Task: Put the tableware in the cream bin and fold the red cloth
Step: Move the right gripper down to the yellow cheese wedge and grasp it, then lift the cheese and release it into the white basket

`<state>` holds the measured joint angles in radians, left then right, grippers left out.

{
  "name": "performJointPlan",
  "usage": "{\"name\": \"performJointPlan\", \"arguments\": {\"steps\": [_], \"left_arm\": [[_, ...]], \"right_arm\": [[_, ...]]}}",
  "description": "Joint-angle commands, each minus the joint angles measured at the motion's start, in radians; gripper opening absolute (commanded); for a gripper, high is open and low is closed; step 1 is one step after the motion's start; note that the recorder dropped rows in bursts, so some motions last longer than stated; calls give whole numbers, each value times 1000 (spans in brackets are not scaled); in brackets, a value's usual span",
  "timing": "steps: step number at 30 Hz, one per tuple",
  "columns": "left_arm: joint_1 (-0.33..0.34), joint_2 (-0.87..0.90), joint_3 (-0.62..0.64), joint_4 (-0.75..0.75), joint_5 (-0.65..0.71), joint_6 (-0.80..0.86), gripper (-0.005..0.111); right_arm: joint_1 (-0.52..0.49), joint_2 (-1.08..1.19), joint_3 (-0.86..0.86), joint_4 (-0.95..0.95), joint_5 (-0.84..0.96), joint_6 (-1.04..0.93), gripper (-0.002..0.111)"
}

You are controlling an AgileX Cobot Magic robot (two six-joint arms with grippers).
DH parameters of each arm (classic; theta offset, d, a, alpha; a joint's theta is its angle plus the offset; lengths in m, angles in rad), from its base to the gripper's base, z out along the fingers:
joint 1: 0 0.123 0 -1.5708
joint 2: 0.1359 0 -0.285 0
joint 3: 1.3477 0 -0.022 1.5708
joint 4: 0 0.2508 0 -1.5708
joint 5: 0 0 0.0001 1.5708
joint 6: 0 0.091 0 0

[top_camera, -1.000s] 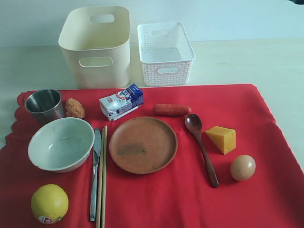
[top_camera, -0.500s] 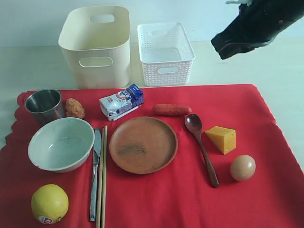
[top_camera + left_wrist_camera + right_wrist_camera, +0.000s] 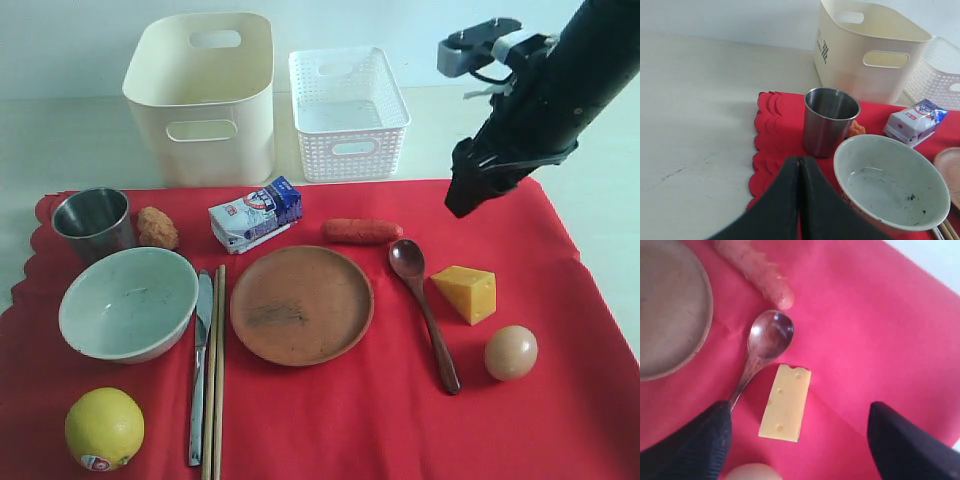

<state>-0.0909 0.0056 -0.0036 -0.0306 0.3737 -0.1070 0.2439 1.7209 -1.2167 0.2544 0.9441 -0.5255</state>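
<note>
Cloth (image 3: 400, 420) — red, scalloped along L edge, spread flat and unfolded on pale table (image 3: 580, 130). All six tableware pcs lie on it.

- Cup (image 3: 92, 222) upright at back L corner; bowl (image 3: 128, 303) upright, just in front of it.
- Knife (image 3: 199, 370) and chopsticks (image 3: 214, 380) side by side betw. bowl and plate (image 3: 301, 304); can't tell if they touch.
- Plate at mid-cloth.
- Spoon (image 3: 425, 310) just R of plate, head toward back, handle toward front.

Bin (image 3: 215, 150) — cream, upright, off the cloth behind its back edge. White basket (image 3: 350, 150) just beside it on R.

Food among the tableware:
- nugget (image 3: 157, 228) beside cup
- carton (image 3: 256, 214) behind plate
- sausage (image 3: 362, 231) betw. carton and spoon head
- cheese (image 3: 466, 292) R of spoon
- egg (image 3: 511, 352) in front of cheese
- lemon (image 3: 104, 428) at front L corner

R gripper (image 3: 462, 200) hangs over back R part of cloth, above spoon head and cheese, touching nothing. Wrist view shows its fingers spread wide with nothing held.

L gripper (image 3: 800, 172) raised well above table, off to the L, away from cup and bowl. Fingers pressed together, nothing in them.
</note>
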Motion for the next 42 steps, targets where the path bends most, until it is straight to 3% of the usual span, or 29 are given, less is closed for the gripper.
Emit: {"name": "performJointPlan", "arguments": {"steps": [1,7,15,20,22,27,32,39,42], "left_arm": [[1,-6,4,-7,-6,-3,0],[1,-6,4,-7,-6,-3,0],[1,-6,4,-7,-6,-3,0],[1,-6,4,-7,-6,-3,0],[1,-6,4,-7,-6,-3,0],[1,-6,4,-7,-6,-3,0],[1,-6,4,-7,-6,-3,0],[1,-6,4,-7,-6,-3,0],[1,-6,4,-7,-6,-3,0]], "right_arm": [[45,79,14,-55,-1,-22,74],[130,160,14,-186,6,86,74],[134,262,14,-209,45,145,72],[134,271,10,-213,63,145,47],[134,269,-15,-237,88,145,29],[134,255,-69,-269,138,191,0],[134,195,-90,-271,121,196,0],[134,68,-107,-219,-178,198,0],[132,113,-220,-202,-209,198,0]]}}
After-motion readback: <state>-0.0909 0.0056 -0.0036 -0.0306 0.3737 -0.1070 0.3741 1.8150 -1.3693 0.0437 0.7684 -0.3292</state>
